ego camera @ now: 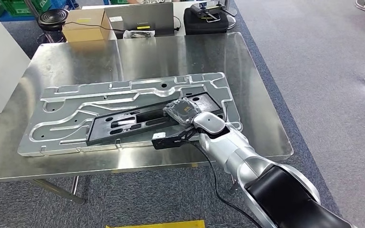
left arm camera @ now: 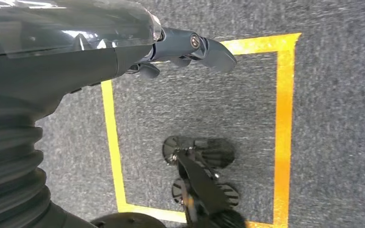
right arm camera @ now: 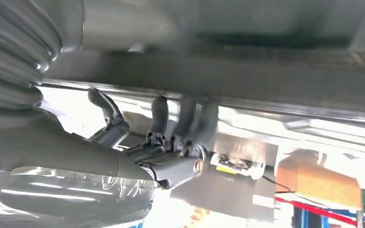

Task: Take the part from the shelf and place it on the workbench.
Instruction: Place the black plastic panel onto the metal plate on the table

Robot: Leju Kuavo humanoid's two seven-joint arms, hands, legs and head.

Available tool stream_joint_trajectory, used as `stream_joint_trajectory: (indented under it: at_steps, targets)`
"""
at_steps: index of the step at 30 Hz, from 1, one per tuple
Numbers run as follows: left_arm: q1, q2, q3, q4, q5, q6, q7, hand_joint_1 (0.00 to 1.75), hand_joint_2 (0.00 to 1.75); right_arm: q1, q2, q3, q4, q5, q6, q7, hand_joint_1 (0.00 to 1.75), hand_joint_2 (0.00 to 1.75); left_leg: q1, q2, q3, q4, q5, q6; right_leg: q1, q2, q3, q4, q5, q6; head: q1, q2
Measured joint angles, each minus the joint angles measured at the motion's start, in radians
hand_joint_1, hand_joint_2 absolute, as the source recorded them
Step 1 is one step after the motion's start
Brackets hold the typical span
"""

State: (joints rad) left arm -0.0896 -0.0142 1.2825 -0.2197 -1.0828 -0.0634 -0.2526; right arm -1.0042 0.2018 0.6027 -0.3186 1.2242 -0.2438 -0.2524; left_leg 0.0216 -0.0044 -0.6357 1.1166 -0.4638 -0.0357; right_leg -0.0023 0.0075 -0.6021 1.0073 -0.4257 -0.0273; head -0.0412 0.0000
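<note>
Large silver part (ego camera: 123, 111) lies flat on steel table (ego camera: 76, 61), black insert in middle. Right hand (ego camera: 184, 112) rests on part's right portion, fingers (right arm camera: 159, 114) extended against surface, grasp unclear. Left hand (left arm camera: 190, 47) over carpet, fingers loosely apart, holding nothing.

R hand (right arm camera: 171, 142) fingers spread on metal part (right arm camera: 247, 80), blurry

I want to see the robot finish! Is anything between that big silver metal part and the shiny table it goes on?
No, nothing visible is in the way. The big silver part already lies flat on the workbench, with a black piece on it. The right hand is over the part's near right end; whether it grips cannot be told.
</note>
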Motion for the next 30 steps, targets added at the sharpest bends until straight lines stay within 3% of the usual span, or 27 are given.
stream_joint_trajectory:
  at_steps: [2, 5, 7, 10, 11, 12, 13, 16, 18, 20, 22, 23, 25, 26, 27, 28, 30]
  targets:
    - [-0.002, 0.000, 0.000, 0.000, 0.000, 0.000, -0.012, 0.00, 0.00, 0.001, 0.000, 0.000, 0.000, -0.005, -0.009, 0.006, 0.00, 0.00, -0.004, 0.000, 0.045, -0.092, 0.026, 0.012, 0.003, 0.003, -0.002, 0.005, -0.002, 0.010, 0.000, 0.000]
    - [-0.001, 0.000, 0.000, 0.000, -0.003, 0.000, -0.029, 0.00, 0.00, 0.004, 0.000, -0.001, 0.000, -0.015, -0.023, 0.012, 0.00, 0.00, -0.006, -0.001, 0.049, -0.106, 0.030, 0.033, 0.005, 0.005, -0.004, 0.006, -0.001, 0.026, 0.000, 0.000]
    - [-0.002, 0.000, -0.001, 0.000, -0.003, -0.002, -0.036, 0.00, 0.00, 0.004, -0.002, -0.005, 0.000, -0.027, -0.034, 0.011, 0.00, 0.00, -0.002, 0.000, 0.048, -0.112, 0.037, 0.045, 0.003, 0.004, -0.019, 0.039, -0.026, 0.037, 0.000, 0.000]
    - [-0.002, -0.001, -0.004, 0.000, -0.007, -0.004, -0.041, 0.00, 0.00, 0.007, -0.006, -0.025, -0.001, -0.060, -0.054, -0.013, 0.00, 0.00, -0.003, 0.000, 0.044, -0.113, 0.041, 0.053, -0.002, 0.001, -0.101, 0.216, -0.120, 0.047, 0.000, 0.000]
    - [-0.001, -0.001, -0.005, 0.000, -0.009, -0.005, -0.041, 0.00, 0.00, 0.009, -0.007, -0.035, -0.001, -0.074, -0.059, -0.026, 0.00, 0.00, -0.003, 0.000, 0.043, -0.112, 0.041, 0.054, -0.003, 0.000, -0.125, 0.268, -0.136, 0.049, 0.000, 0.000]
    - [0.000, -0.001, -0.007, 0.000, -0.010, -0.005, -0.041, 0.00, 0.00, 0.011, -0.009, -0.047, -0.001, -0.092, -0.065, -0.043, 0.00, 0.00, -0.003, 0.000, 0.042, -0.112, 0.041, 0.054, -0.003, 0.000, -0.134, 0.285, -0.133, 0.049, 0.000, 0.000]
    - [0.001, -0.001, -0.009, 0.000, -0.010, -0.005, -0.041, 0.00, 0.00, 0.012, -0.010, -0.059, -0.004, -0.111, -0.072, -0.062, 0.00, 0.00, -0.003, 0.000, 0.042, -0.111, 0.041, 0.054, -0.004, -0.001, -0.123, 0.262, -0.111, 0.048, 0.000, 0.000]
    - [0.001, -0.001, -0.015, 0.000, -0.012, -0.004, -0.041, 0.00, 0.00, 0.006, -0.011, -0.108, -0.023, -0.196, -0.097, -0.146, 0.00, 0.00, -0.005, -0.001, 0.041, -0.106, 0.038, 0.047, -0.001, -0.002, -0.030, 0.071, -0.023, 0.035, 0.000, 0.000]
    - [0.001, -0.002, -0.017, 0.000, -0.013, -0.003, -0.041, 0.00, 0.00, -0.002, -0.011, -0.147, -0.040, -0.256, -0.105, -0.207, 0.00, 0.00, -0.008, -0.001, 0.038, -0.105, 0.038, 0.038, 0.004, -0.002, -0.003, 0.011, -0.009, 0.028, 0.000, 0.000]
    - [0.001, -0.003, -0.018, 0.001, -0.013, -0.002, -0.040, 0.00, 0.00, -0.007, -0.012, -0.178, -0.053, -0.292, -0.106, -0.244, 0.00, 0.00, -0.009, -0.002, 0.038, -0.108, 0.038, 0.027, 0.005, -0.003, -0.001, 0.005, -0.008, 0.019, 0.000, 0.000]
    - [0.001, -0.004, -0.018, 0.001, -0.013, -0.001, -0.040, 0.00, 0.00, -0.009, -0.011, -0.203, -0.071, -0.335, -0.106, -0.292, 0.00, 0.00, -0.007, -0.001, 0.030, -0.087, 0.021, 0.016, 0.000, -0.004, 0.003, -0.006, -0.001, 0.007, 0.000, 0.000]
    - [0.001, -0.005, -0.018, 0.001, -0.013, -0.001, -0.040, 0.00, 0.00, -0.009, -0.011, -0.217, -0.084, -0.370, -0.106, -0.330, 0.00, 0.00, -0.006, -0.001, 0.013, -0.049, -0.003, 0.012, -0.003, -0.005, 0.005, -0.010, 0.001, 0.002, 0.000, 0.000]
    - [0.002, -0.005, -0.018, 0.001, -0.013, -0.001, -0.038, 0.00, 0.00, -0.005, -0.010, -0.247, -0.119, -0.454, -0.103, -0.389, 0.00, 0.00, -0.004, 0.000, -0.045, 0.080, -0.067, 0.005, -0.002, -0.007, 0.006, -0.012, 0.001, -0.003, 0.000, 0.000]
    - [0.003, -0.005, -0.018, 0.001, -0.012, -0.001, -0.038, 0.00, 0.00, 0.000, -0.012, -0.259, -0.140, -0.494, -0.101, -0.400, 0.00, 0.00, -0.003, 0.000, -0.074, 0.141, -0.090, 0.002, -0.002, -0.007, 0.006, -0.011, 0.001, -0.003, 0.000, 0.000]
    - [0.005, -0.005, -0.018, 0.001, -0.011, -0.001, -0.037, 0.00, 0.00, 0.010, -0.017, -0.268, -0.171, -0.537, -0.103, -0.402, 0.00, 0.00, -0.002, 0.000, -0.090, 0.173, -0.094, 0.000, -0.001, -0.007, 0.006, -0.011, 0.000, -0.003, 0.000, 0.000]
    - [0.006, -0.005, -0.018, 0.002, -0.008, -0.001, -0.037, 0.00, 0.00, 0.024, -0.027, -0.273, -0.212, -0.586, -0.111, -0.402, 0.00, 0.00, -0.001, 0.000, -0.086, 0.165, -0.078, -0.001, -0.002, -0.007, 0.007, -0.010, -0.001, -0.002, 0.000, 0.000]
    - [0.007, -0.005, -0.017, 0.002, 0.004, -0.001, -0.035, 0.00, 0.00, 0.067, -0.063, -0.275, -0.334, -0.700, -0.155, -0.403, 0.00, 0.00, 0.002, 0.000, -0.029, 0.044, -0.010, 0.001, -0.003, -0.008, 0.010, -0.006, -0.006, 0.005, 0.000, 0.000]
